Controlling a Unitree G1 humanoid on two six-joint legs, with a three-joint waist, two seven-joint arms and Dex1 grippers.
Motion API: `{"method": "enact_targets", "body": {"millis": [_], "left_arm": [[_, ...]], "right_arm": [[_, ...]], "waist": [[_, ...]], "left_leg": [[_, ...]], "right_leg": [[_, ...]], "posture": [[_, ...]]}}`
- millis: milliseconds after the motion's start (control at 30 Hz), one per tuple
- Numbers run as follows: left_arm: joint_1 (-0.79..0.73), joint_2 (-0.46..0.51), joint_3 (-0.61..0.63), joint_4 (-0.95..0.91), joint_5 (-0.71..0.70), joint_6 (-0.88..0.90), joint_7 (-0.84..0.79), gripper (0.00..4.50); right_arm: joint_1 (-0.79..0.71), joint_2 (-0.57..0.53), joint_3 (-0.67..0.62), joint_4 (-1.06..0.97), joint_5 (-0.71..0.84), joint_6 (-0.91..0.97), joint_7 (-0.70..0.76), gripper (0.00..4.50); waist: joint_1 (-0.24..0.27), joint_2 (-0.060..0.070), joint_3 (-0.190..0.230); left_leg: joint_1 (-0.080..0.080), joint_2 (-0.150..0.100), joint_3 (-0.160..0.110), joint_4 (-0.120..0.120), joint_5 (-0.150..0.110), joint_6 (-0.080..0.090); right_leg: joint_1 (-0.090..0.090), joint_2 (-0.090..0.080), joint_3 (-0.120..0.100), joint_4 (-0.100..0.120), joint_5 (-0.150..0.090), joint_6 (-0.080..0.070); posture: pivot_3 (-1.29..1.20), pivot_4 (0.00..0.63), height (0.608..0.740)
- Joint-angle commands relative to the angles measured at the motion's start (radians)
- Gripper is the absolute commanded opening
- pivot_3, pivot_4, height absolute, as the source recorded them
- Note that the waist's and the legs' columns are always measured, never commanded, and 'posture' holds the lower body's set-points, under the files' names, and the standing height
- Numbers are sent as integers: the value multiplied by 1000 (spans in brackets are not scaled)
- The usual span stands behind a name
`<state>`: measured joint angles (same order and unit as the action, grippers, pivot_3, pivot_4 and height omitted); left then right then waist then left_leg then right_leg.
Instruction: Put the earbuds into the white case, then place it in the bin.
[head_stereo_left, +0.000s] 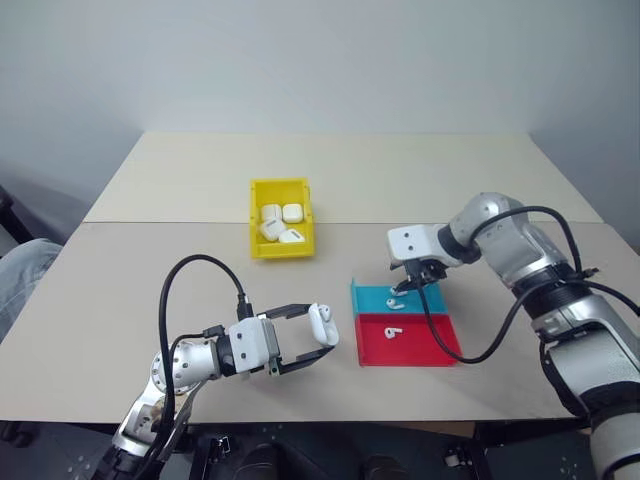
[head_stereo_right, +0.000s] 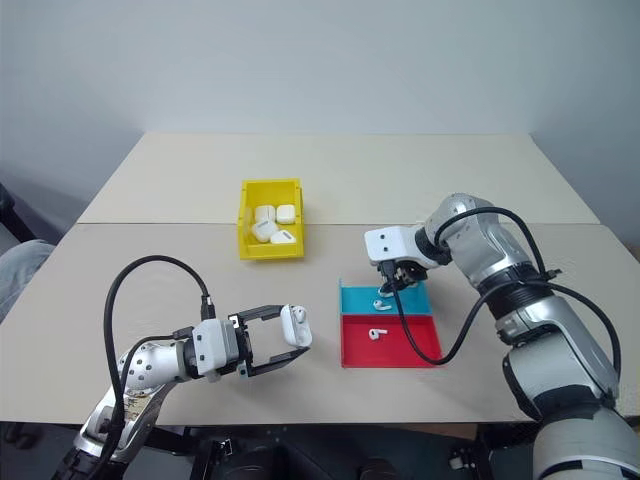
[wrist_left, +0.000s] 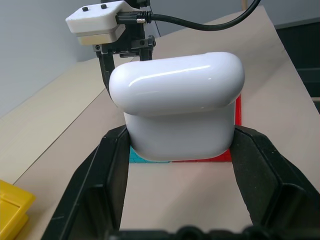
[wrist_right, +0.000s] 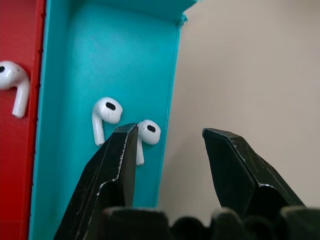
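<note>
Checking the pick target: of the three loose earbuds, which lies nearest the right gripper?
The earbud in the blue tray beside its outer wall, partly behind a finger of the right gripper.

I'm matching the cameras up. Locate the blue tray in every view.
Left eye view: blue tray, right of centre, below the right tool.
Right eye view: right of centre too.
Left wrist view: teal sliver behind the white case.
Right wrist view: ahead of the tool, holding two earbuds.
Shared landmark: red tray alongside.
</note>
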<state>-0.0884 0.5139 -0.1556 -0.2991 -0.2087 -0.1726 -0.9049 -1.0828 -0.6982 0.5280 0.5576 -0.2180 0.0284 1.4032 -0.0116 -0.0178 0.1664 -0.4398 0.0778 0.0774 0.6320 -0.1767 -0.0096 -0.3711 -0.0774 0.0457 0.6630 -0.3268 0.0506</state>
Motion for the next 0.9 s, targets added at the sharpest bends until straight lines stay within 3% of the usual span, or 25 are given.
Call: {"method": "enact_targets", "body": {"millis": [33,733,867,900], "left_arm": [[9,-1,4,-48,2,-22,18,2740],[19,2,-3,-42,20,-41,25,2740],[23,2,-5,-42,21,-42,26,2740],[23,2,-5,-40,20,-43,25,2740]], "right_arm": [[-27,8,-10,36,-26,-50,15,2512],[-47,83,-17,156,-100,-86,4,2512],[-45,88,-18,162,-105,-88,-1,1666],[-45,90,-17,163,-108,-88,-4,1666]], "waist": [[0,0,0],[-1,0,0],[-1,0,0],[-1,0,0]], "left_leg": [[0,0,0,0,0,0],[0,0,1,0,0,0],[0,1,1,0,0,-1],[0,1,1,1,0,-1]], "right_leg": [[0,0,0,0,0,0],[0,0,0,1,0,0],[0,0,0,1,0,0],[0,0,0,1,0,0]], "posture": [[0,150,740],[0,150,740],[0,150,740],[0,150,740]]}}
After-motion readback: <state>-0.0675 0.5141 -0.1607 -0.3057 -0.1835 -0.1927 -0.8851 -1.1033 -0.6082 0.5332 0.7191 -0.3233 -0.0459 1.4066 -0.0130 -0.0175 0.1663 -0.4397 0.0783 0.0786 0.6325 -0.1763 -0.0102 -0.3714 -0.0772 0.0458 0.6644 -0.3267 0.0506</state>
